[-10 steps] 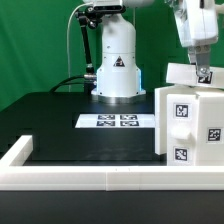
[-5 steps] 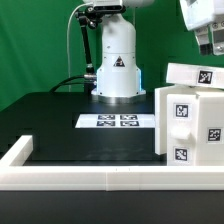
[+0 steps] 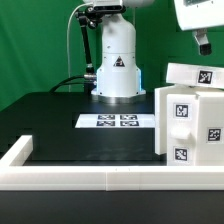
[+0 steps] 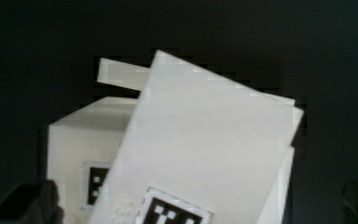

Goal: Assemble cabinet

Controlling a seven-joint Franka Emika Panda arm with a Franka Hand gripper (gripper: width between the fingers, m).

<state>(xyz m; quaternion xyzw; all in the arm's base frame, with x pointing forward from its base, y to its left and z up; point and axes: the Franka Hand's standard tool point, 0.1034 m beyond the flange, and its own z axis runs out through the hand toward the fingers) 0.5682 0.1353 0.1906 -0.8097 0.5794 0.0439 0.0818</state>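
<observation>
The white cabinet body (image 3: 190, 125) stands at the exterior view's right, with tag markers on its faces. A white panel (image 3: 192, 74) with a tag lies tilted on top of it. My gripper (image 3: 204, 45) hangs above the panel, clear of it. In the wrist view the gripper (image 4: 195, 206) is open and empty, with its dark fingers (image 4: 34, 204) wide apart at the two sides. The panel (image 4: 211, 130) and the body (image 4: 87, 135) lie below between them.
The marker board (image 3: 120, 121) lies flat on the black table in front of the robot's white base (image 3: 117, 65). A low white border frame (image 3: 60, 176) runs along the table's near edge and up the exterior view's left side.
My gripper has let go of the panel on top of the cabinet body and moved up and to the side. The panel stays where it lay.
</observation>
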